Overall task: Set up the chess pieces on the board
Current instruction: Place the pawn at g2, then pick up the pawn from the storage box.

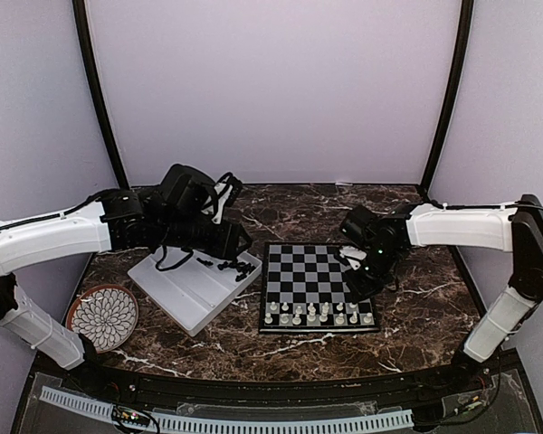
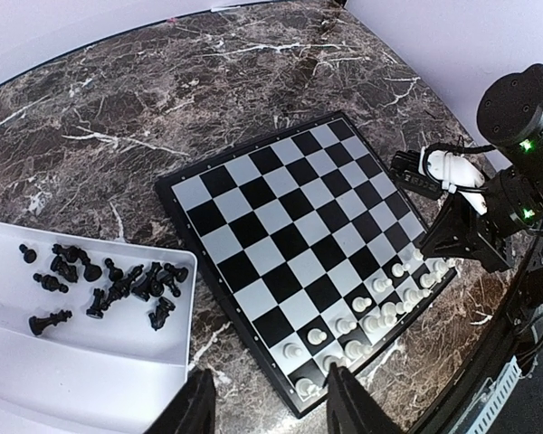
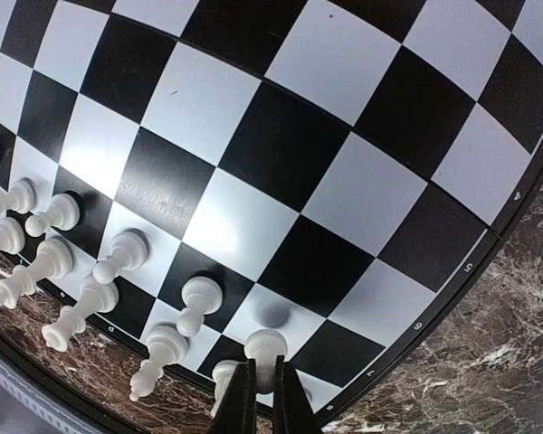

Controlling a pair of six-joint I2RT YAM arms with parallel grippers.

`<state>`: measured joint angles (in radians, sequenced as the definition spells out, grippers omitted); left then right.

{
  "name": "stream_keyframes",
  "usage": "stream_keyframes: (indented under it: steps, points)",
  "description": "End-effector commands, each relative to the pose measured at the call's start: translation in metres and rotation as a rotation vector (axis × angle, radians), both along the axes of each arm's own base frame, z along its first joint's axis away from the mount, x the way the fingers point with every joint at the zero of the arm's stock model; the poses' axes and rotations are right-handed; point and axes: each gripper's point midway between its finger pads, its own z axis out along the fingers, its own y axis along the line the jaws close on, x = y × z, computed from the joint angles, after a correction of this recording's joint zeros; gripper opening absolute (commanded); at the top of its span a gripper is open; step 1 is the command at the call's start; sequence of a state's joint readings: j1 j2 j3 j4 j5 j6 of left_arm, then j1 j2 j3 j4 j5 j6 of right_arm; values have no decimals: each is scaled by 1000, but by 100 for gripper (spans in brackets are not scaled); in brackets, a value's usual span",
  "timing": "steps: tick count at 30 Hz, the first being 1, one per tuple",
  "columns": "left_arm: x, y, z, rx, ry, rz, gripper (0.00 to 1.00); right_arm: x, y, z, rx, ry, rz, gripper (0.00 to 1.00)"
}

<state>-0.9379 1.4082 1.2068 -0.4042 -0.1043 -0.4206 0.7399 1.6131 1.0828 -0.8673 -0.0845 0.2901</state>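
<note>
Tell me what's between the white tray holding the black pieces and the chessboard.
Only a bare strip of marble tabletop separates the white tray from the board; no piece lies on it. The left wrist view shows this best.

The table [image 1: 416, 298] top looks like polished brown marble with white veins and is faintly shiny. The board [image 3: 281, 136] is glossy, its checks showing smudges and soft reflections. The white chess pieces [image 3: 118, 258] are smooth plastic with a mild sheen, like the white pawn [image 3: 265, 345] between the matt black fingers of the right gripper [image 3: 264, 363]. The black chess pieces [image 2: 118, 285] look glossier. The tray [image 1: 195, 294] is matt white plastic, and the plate [image 1: 102, 316] looks glazed.
</note>
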Motion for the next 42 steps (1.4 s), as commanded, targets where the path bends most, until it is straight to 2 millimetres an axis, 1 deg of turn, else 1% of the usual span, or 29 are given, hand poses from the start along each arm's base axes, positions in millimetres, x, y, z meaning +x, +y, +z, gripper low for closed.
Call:
stream_keyframes:
  steps: [1,6,9,15,18,22,24,25,26,27,28,29,30,31,34,37,42]
  points:
    - [-6,8,-3,-5,35,9,44,-1,6,-8,14,8,8,5]
    - [-7,10,-6,14,43,12,44,-3,5,-12,2,18,16,5]
    - [-8,12,-10,29,50,13,44,-4,6,-12,3,26,23,7]
    - [-8,15,-21,66,61,15,44,-3,9,-6,-2,25,27,14]
    - [-7,16,-26,87,64,16,44,1,11,2,-7,17,25,16]
    - [-3,22,-38,129,98,35,45,8,15,23,4,-8,22,18]
    - [3,31,-53,171,154,72,46,11,17,36,10,-22,23,19]
    - [2,36,-58,187,190,88,46,12,18,42,17,-32,23,19]
    - [7,43,-68,209,224,113,46,13,18,48,25,-39,20,20]
    - [3,49,-76,226,275,124,46,13,18,52,30,-45,16,20]
    - [6,56,-86,244,313,145,46,13,18,54,36,-51,15,20]
    - [2,60,-94,258,358,137,46,12,19,54,43,-50,13,21]
    - [4,66,-102,277,386,149,46,11,20,54,51,-50,14,21]
    - [0,68,-107,293,416,129,46,10,21,53,59,-44,15,21]
    - [-5,77,-125,356,494,113,47,8,22,49,70,-33,14,21]
    - [-8,77,-137,376,549,67,47,8,24,46,76,-24,19,21]
    - [-18,82,-158,417,668,41,48,6,30,44,102,-6,25,21]
